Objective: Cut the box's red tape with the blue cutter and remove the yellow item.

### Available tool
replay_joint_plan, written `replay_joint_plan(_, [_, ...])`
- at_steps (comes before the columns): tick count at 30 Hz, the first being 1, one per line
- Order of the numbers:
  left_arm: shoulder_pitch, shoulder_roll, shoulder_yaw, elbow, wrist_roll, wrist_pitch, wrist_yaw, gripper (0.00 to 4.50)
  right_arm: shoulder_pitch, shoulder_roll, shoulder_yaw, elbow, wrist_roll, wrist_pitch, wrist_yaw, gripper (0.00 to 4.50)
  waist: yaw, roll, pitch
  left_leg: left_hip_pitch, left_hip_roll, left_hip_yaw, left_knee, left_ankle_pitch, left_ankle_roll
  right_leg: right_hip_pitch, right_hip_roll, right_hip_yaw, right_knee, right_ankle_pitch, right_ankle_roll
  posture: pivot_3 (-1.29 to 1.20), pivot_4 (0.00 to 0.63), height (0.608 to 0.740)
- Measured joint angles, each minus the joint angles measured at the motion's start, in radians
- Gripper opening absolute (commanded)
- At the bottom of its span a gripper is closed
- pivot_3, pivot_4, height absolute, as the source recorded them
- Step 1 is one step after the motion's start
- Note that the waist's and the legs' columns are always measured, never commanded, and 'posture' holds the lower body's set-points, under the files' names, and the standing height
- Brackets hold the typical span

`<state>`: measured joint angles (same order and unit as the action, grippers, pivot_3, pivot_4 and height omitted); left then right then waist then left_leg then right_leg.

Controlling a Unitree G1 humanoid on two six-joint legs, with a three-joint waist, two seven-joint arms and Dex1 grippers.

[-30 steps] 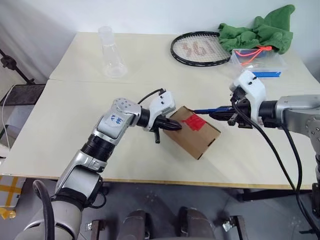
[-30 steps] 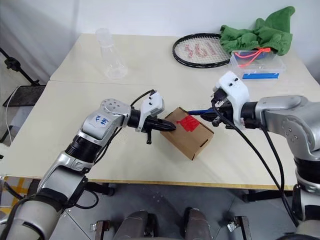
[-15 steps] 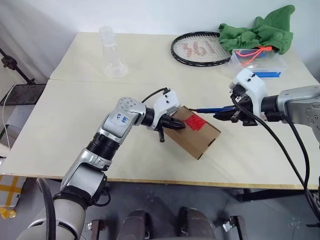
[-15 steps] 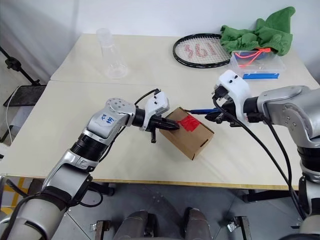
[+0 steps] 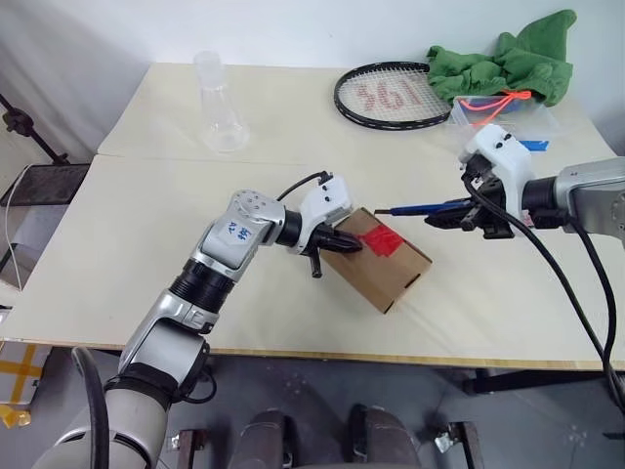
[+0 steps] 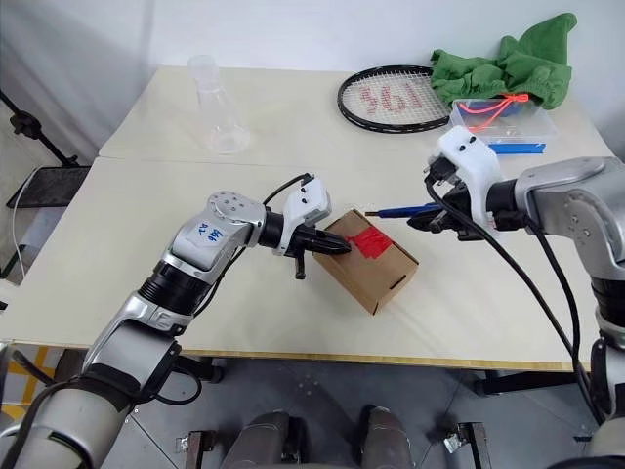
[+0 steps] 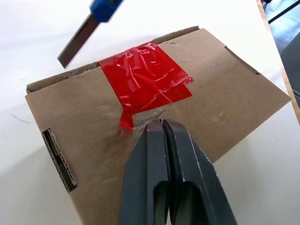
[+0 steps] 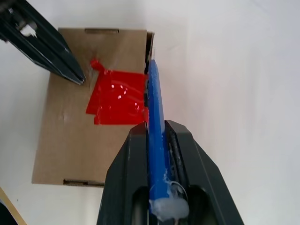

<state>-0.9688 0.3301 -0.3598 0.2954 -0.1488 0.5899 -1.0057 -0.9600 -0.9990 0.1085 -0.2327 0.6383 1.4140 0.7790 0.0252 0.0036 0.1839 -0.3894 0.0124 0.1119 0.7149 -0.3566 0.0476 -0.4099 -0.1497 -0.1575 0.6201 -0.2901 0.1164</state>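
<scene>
The left gripper [image 7: 162,125] has its two fingers pressed together, tips resting on the top of the one box [image 5: 386,266], just beside the one strip of red tape [image 5: 382,238]; the right gripper [image 8: 157,129] pinches the single blue cutter [image 5: 422,207], its blade end hanging just off the box's far right edge; farther away lie one racket [image 5: 391,95], one green cloth [image 5: 508,61], one clear container [image 5: 503,119] and one clear flask [image 5: 219,103].

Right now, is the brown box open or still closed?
Closed. The box has its top flap flat, and the red tape lies across its edge, wrinkled with one corner peeled up. Nothing inside shows.
</scene>
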Motion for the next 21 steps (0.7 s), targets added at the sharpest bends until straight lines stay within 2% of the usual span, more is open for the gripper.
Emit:
replay_joint_plan(4, [-0.002,-0.002,-0.001,0.003,0.000,-0.003,0.000,0.05,-0.017,0.034,-0.025,0.000,0.005,0.021,-0.014,0.14,0.001,0.000,0.000,0.000,0.000,0.000,0.000,0.000,0.000,0.000,0.000,0.000,0.000,0.000,0.000,0.00,0.150,0.740])
replay_joint_plan(21, [-0.008,-0.002,-0.001,0.017,0.000,-0.005,-0.002,0.05,0.055,0.031,-0.035,-0.002,0.006,0.013,-0.020,0.14,0.000,0.000,0.000,0.000,0.000,0.000,0.000,0.000,0.000,0.000,0.000,0.000,0.000,0.000,0.000,0.00,0.150,0.740])
